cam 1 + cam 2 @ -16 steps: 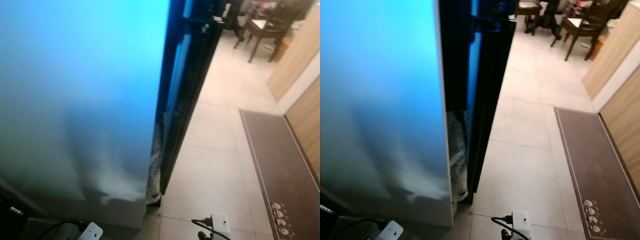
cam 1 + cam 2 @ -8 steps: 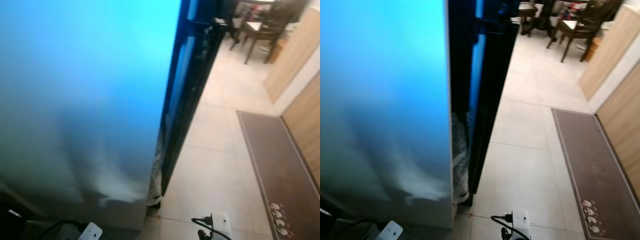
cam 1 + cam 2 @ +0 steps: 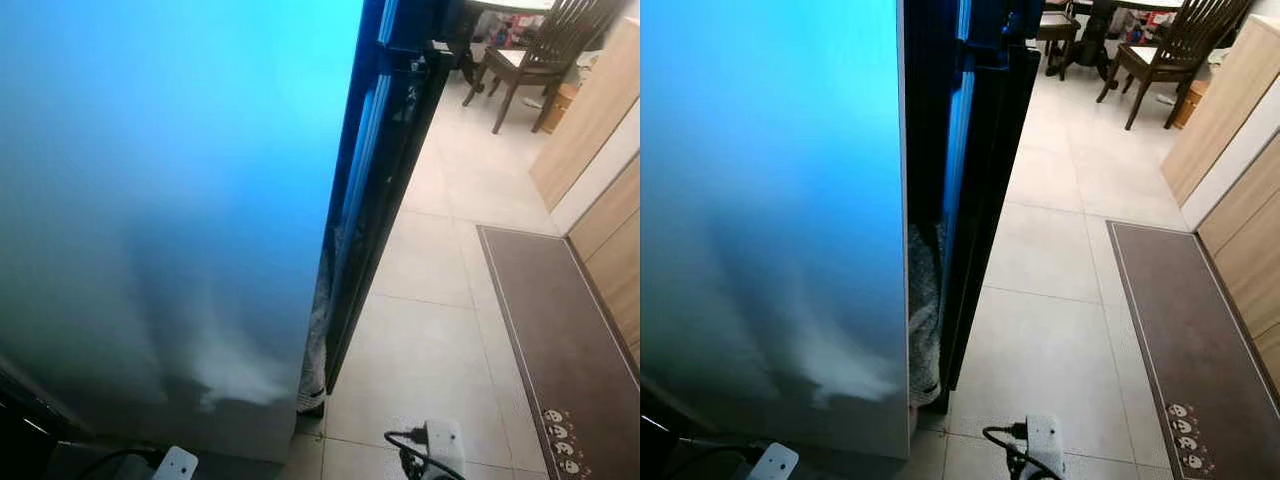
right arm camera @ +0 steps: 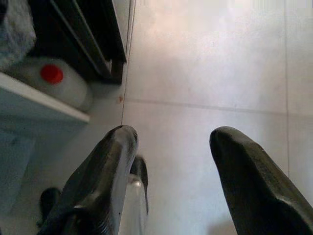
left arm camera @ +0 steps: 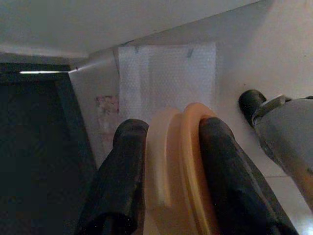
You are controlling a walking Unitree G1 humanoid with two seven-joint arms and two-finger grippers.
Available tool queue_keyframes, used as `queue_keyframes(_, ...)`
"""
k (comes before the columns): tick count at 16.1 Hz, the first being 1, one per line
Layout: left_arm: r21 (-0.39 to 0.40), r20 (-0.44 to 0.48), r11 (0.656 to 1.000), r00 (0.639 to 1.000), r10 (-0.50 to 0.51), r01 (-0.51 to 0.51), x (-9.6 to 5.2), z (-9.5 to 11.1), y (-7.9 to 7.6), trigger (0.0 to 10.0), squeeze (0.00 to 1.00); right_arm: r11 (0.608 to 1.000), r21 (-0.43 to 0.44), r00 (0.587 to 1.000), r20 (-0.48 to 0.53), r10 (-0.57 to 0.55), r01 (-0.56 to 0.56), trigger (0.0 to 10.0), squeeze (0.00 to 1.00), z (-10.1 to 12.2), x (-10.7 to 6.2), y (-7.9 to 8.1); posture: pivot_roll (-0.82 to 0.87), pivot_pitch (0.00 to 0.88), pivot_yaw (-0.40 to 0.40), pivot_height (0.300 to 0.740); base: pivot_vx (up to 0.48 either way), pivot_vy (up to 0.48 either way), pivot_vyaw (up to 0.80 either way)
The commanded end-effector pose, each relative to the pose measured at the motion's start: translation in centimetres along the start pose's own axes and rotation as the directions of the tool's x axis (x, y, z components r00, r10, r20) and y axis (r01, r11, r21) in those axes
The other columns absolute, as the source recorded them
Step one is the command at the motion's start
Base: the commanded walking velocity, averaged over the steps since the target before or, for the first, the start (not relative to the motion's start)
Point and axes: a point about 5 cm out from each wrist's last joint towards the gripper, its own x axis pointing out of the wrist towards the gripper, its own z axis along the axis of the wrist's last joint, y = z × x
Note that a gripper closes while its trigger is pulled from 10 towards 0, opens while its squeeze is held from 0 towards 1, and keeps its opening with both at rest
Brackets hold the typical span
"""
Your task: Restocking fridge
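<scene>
Left gripper (image 5: 168,147) clenched on a pale orange ridged object (image 5: 178,166), right gripper (image 4: 171,147) spread wide over floor tiles (image 4: 205,73), head view shifted slightly, blue fridge door (image 3: 170,180) unchanged.

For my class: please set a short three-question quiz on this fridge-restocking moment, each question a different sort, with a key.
1. True or false: the left hand is empty.
2. Which lies on the floor tiles to the right of the fridge?
A. a long brown mat
B. a bucket
C. a ladder
3. Fill in: the right hand hangs with its fingers ____ above the floor tiles.

Key:
1. False; its fingers clamp a pale orange-and-cream object.
2. A, the mat.
3. open
</scene>
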Motion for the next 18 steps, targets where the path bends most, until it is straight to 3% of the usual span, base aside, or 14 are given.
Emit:
queue_keyframes(1, -0.015, -0.013, 1.0, 1.0, -0.003, 0.003, -0.1, -0.4, -0.3, 10.0, 0.0, 1.0, -0.021, 0.999, 0.04, -0.014, 0.015, 10.0, 0.0, 0.4, 0.0, -0.4, -0.06, 0.011, -0.084, 0.74, 0.0, 0.0, 0.0)
queue_keyframes(5, -0.03, -0.006, 1.0, 1.0, 0.006, -0.006, -0.1, -0.3, -0.3, 10.0, 0.0, 0.999, -0.01, 0.992, 0.123, -0.029, 0.031, 10.0, 0.0, 1.0, -0.1, -0.4, -0.07, 0.005, -0.086, 0.74, 0.0, 0.0, 0.0)
queue_keyframes(6, -0.033, -0.006, 0.999, 1.0, 0.008, -0.008, -0.1, -0.3, -0.3, 10.0, 0.0, 0.998, -0.029, 0.913, 0.406, -0.032, 0.047, 10.0, 0.0, 7.3, -0.4, -3.4, -0.08, 0.0, -0.088, 0.74, 0.0, 0.0, 0.0)
queue_keyframes(7, -0.036, -0.006, 0.999, 1.0, 0.01, -0.01, -0.1, -0.4, -0.3, 10.0, 0.0, 0.998, -0.041, 0.877, 0.48, -0.022, 0.048, 10.0, 0.0, 9.2, -0.7, -3.4, -0.08, 0.0, -0.088, 0.74, 0.0, 0.0, 0.0)
queue_keyframes(11, -0.044, -0.006, 0.999, 1.0, 0.011, -0.012, -0.1, -0.4, -0.3, 10.0, 0.0, 0.999, -0.04, 0.826, 0.563, 0.015, 0.009, 10.0, 0.0, 10.9, -1.0, -2.1, -0.08, 0.0, -0.089, 0.74, 0.0, 0.0, 0.0)
queue_keyframes(15, -0.051, -0.008, 0.999, 1.0, 0.012, -0.012, -0.1, -0.6, -0.4, 10.0, 0.0, 0.994, -0.091, 0.78, 0.618, 0.098, -0.054, 10.0, 0.0, 10.7, -2.2, -1.1, -0.09, 0.0, -0.088, 0.74, 0.0, 0.0, 0.0)
queue_keyframes(17, -0.052, -0.008, 0.999, 1.0, 0.009, -0.009, -0.1, -0.6, -0.4, 10.0, 0.0, 0.973, -0.163, 0.708, 0.668, 0.229, -0.161, 10.0, 0.0, 12.3, -3.4, 0.3, -0.09, 0.0, -0.088, 0.74, 0.0, 0.0, 0.0)
queue_keyframes(18, -0.052, -0.008, 0.999, 1.0, 0.009, -0.009, -0.1, -0.6, -0.4, 10.0, 0.0, 0.971, -0.168, 0.691, 0.682, 0.24, -0.172, 10.0, 0.0, 12.9, -3.6, 0.4, -0.1, 0.0, -0.089, 0.74, 0.0, 0.0, 0.0)
